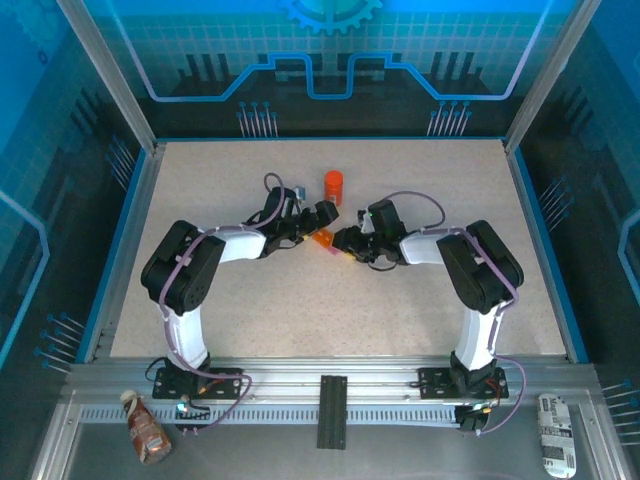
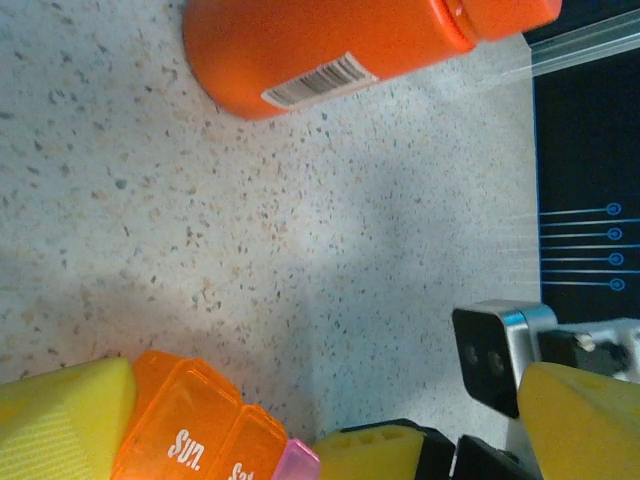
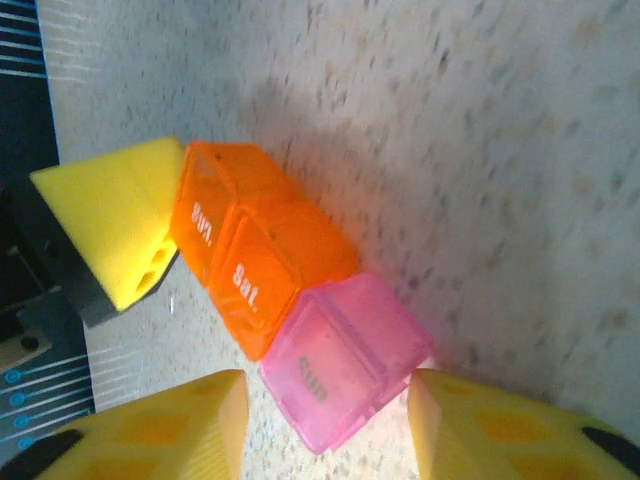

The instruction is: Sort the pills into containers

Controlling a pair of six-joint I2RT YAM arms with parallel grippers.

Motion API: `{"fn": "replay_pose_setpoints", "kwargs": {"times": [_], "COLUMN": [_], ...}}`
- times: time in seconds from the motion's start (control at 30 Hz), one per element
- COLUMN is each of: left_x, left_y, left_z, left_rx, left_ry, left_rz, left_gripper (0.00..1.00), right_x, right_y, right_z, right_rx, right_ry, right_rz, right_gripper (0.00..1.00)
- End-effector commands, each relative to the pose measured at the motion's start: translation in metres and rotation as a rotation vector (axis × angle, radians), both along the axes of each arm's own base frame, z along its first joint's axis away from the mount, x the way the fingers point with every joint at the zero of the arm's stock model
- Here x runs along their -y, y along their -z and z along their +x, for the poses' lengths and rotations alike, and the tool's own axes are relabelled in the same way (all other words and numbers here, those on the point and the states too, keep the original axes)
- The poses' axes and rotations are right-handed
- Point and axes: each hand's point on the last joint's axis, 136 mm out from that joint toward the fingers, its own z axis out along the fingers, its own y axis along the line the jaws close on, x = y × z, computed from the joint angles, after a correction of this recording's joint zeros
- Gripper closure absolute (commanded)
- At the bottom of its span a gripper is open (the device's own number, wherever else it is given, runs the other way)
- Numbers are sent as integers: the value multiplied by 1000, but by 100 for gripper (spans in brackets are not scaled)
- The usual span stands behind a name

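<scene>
Reaching in from nine o'clock over the speckled table (image 1: 450,200): the left gripper (image 1: 318,220), jaws spread wide, clasping nothing. In its wrist view, one yellow finger (image 2: 60,420) low at seven o'clock, just beside the orange end of the containers (image 1: 323,240); the other finger off at four o'clock, well apart from it.

Near the table's middle, between the two tools, lies that flat box, with orange compartments marked "Sun." and "Sat." and one pink section at the far end from the left finger. At twelve o'clock of it, near but apart, stands the orange bottle (image 1: 333,185), upright, with a white barcode label.

At three o'clock of the box comes the right gripper (image 1: 345,243), jaws narrow, set on either side of the pink end. From its wrist, yellow fingers (image 3: 150,430) at seven and five o'clock, pink section between them, very close on both flanks. Cannot tell whether pressing or merely flanking. At nine o'clock there, the left tool's finger against the orange end.
</scene>
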Motion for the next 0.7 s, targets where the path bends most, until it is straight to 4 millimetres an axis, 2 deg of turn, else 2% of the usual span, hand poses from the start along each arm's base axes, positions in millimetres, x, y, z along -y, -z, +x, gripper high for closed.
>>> {"fn": "replay_pose_setpoints", "kwargs": {"times": [0.0, 0.1, 0.23, 0.3, 0.47, 0.57, 0.67], "left_x": [16, 12, -3, -13, -39, -50, -61], "left_y": [-9, -8, -7, -10, -29, -40, -51], "left_z": [-20, -22, -19, -16, -9, -10, -12], "left_rx": [7, 11, 17, 22, 52, 69, 81], "left_ry": [76, 80, 59, 40, 0, -8, -12], "left_rz": [-24, -2, 21, 17, 7, 23, 48], "left_gripper": [1, 1, 1, 1, 1, 1, 1], "right_x": [-11, -1, 17, 26, 42, 30, 17], "right_y": [-20, -24, -44, -58, -92, -109, -111], "right_z": [-14, -25, -33, -32, -25, -26, -32], "right_rx": [44, 43, 105, 154, 366, 495, 569], "right_ry": [-26, -22, -53, -76, -174, -315, -484], "right_rz": [31, -12, -138, -224, -510, -533, -526], "right_gripper": [44, 31, 17, 2, 0, 0, 1]}}
